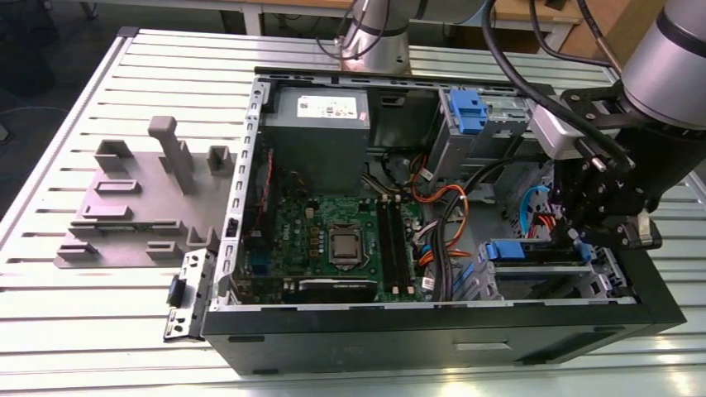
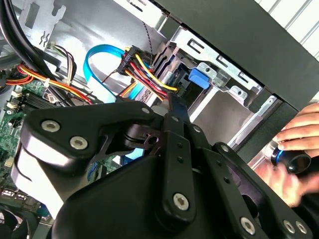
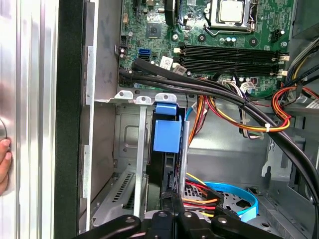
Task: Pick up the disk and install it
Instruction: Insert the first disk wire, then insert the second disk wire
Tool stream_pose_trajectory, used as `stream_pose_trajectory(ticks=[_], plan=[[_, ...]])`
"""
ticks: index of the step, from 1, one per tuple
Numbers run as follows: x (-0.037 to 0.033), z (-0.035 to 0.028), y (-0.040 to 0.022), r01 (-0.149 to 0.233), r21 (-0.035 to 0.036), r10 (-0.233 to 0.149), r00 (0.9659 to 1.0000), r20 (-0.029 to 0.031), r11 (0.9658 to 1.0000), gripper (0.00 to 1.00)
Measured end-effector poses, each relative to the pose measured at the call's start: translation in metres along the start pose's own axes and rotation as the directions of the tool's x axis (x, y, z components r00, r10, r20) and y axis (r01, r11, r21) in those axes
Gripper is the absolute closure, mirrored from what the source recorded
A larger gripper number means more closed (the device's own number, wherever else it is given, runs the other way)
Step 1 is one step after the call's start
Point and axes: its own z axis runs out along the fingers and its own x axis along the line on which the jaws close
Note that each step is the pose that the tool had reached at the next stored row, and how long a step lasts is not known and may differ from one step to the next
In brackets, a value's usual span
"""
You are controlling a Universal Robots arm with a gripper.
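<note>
The disk point(image 3: 167, 135) apparently sits in its bay, hand point(image 1: 601, 240) above.

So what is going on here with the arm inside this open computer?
The robot arm's black gripper hangs inside the open black computer case, at the drive cage on the exterior view's right. The disk, a flat drive in a blue plastic carrier frame, sits edge-on in that cage, with the gripper right beside it. Whether the gripper grips it cannot be told. A person's hand is just outside the case wall.
</note>
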Motion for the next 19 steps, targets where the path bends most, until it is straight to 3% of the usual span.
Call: stream_pose_trajectory(ticks=[19], plan=[[0.0000, -0.0018, 0.0015, 0.000, -0.0001, 0.000, 1.0000, -0.0004, 1.0000, 0.89]])
